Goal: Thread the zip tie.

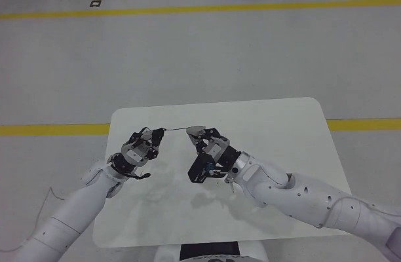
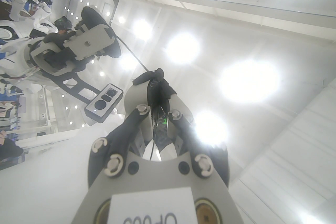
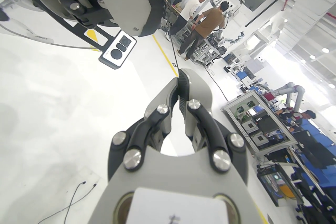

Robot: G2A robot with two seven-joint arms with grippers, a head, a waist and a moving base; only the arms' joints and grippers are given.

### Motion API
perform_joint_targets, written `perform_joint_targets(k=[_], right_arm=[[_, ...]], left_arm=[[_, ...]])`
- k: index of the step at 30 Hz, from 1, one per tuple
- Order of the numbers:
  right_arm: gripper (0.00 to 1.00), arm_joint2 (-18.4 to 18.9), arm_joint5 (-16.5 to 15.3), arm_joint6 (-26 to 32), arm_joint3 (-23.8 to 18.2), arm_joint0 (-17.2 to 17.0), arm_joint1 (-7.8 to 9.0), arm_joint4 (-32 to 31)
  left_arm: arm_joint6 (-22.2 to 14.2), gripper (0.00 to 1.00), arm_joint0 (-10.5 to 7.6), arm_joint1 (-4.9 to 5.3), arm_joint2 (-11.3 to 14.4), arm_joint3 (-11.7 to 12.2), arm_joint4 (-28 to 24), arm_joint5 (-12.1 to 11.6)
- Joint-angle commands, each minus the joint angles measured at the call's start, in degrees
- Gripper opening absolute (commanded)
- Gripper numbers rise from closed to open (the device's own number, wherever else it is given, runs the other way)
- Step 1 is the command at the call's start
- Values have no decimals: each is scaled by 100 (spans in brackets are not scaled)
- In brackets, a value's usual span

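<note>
Both ends of zip tie (image 1: 175,129) held, strap taut in air above worktop (image 1: 272,124): left tool (image 1: 158,133) clamped on one end, right tool (image 1: 191,131) clamped on other. Likely next: right tool opens and lets go of strap, left tool keeps its hold.

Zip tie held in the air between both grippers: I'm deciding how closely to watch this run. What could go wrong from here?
1. The thin zip tie spans the short gap between the left gripper and the right gripper, both shut on it; a pull could slip it from one grip.
2. Dropped on the table, it would likely lie flat, hard to regrasp.
3. The close grippers might collide.
</note>
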Motion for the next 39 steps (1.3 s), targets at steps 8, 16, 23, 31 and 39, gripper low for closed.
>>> perform_joint_targets(k=[8, 16, 23, 31, 39], right_arm=[[0, 25, 0, 99, -9, -33, 40, 0], [0, 53, 0, 41, -18, -76, 60, 0], [44, 18, 0, -91, -38, -41, 53, 0], [45, -92, 0, -147, -38, 50, 2, 0], [39, -208, 0, -191, -35, 109, -79, 0]], left_arm=[[0, 0, 0, 0, 0, 0, 0, 0], [0, 0, 0, 0, 0, 0, 0, 0], [0, 0, 0, 0, 0, 0, 0, 0], [0, 0, 0, 0, 0, 0, 0, 0], [0, 0, 0, 0, 0, 0, 0, 0]])
